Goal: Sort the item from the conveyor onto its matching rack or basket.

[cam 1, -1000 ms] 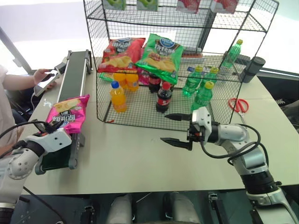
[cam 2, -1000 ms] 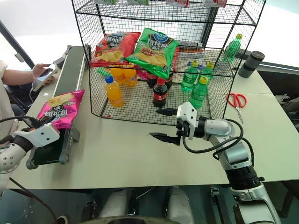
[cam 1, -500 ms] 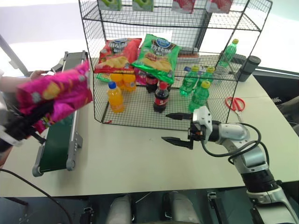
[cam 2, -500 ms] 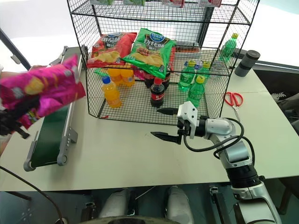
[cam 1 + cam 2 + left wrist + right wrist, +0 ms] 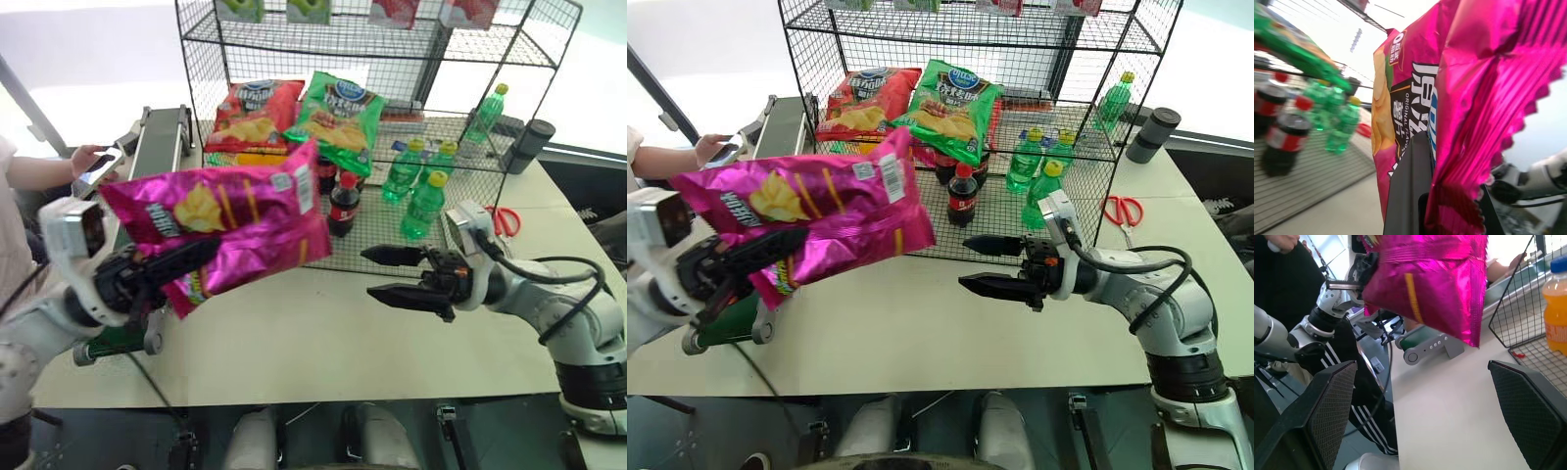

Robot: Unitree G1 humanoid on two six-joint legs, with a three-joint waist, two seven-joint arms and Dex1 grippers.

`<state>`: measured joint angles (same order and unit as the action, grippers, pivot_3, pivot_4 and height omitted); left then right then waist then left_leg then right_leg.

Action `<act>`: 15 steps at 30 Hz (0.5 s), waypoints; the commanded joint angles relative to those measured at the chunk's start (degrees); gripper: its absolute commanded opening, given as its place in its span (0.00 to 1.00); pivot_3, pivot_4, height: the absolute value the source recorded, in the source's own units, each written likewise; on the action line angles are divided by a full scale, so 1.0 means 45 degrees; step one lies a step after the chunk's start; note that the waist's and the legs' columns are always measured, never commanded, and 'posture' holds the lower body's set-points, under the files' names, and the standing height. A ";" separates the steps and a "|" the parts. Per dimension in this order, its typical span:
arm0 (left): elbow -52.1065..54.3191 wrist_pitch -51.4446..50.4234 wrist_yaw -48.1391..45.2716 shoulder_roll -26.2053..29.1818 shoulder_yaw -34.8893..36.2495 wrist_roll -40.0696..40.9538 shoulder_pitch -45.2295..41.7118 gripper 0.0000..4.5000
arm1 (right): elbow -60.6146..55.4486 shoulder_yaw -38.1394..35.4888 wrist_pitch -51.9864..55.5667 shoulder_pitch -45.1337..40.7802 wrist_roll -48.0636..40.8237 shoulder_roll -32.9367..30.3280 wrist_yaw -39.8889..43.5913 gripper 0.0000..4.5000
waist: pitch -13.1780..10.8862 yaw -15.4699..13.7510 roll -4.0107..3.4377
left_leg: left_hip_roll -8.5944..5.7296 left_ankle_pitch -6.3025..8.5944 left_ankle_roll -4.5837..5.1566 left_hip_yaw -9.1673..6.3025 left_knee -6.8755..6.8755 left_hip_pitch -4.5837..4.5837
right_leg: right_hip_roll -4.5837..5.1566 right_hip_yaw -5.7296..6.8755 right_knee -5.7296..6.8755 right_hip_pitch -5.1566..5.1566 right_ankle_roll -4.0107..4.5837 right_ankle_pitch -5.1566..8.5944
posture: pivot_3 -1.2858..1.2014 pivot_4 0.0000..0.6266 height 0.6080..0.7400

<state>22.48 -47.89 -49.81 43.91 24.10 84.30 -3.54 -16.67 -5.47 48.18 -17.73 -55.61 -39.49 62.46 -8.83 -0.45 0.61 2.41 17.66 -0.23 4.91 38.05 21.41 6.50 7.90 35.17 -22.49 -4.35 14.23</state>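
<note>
My left gripper (image 5: 162, 266) is clamped on the left end of the magenta-pink chip bag (image 5: 230, 220), black fingers pinched together on the foil. The bag hangs in the air at the centre-left of the frame, off the conveyor (image 5: 157, 147), tilted with its barcode corner toward the upper right. It overlaps the front left corner of the black wire rack (image 5: 392, 127) as seen from my head camera; whether it touches the rack I cannot tell. In my left wrist view the bag's crimped edge (image 5: 1459, 161) runs between my fingers.

My right gripper (image 5: 392, 274) sits at the centre-right of the frame, over the white table (image 5: 323, 343), pointing toward the bag. Its two fingers stand wide apart and hold nothing.

On the rack's middle tier lie a red chip bag (image 5: 253, 116) and a green chip bag (image 5: 341, 110). Cola and green bottles stand on the lower tier. Red scissors (image 5: 505, 219) lie at the right. A person's hand (image 5: 86, 159) holds a phone at the upper left, beside the conveyor.
</note>
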 commanded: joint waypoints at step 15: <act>-0.1974 -0.1304 -0.1682 -0.1489 -0.2842 -0.0957 -0.3121 0.00 | -0.1419 -0.0549 0.2298 -0.0124 -0.3035 0.0258 -0.1805 1.00 | 0.0002 -0.0035 0.0003 | -0.0010 -0.0001 0.0001 -0.0004 0.0001 0.0008 | -0.0008 -0.0004 -0.0009 0.0000 -0.0001 0.0000 | 0.52 0.24 1.00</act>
<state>13.36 -54.58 -56.16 37.58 11.60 81.25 -16.71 -21.13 -7.86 57.36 -17.83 -66.85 -37.54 54.80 -8.83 -0.61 0.62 2.37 17.66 -0.23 4.89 38.05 21.45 6.46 7.88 35.13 -22.50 -4.36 14.23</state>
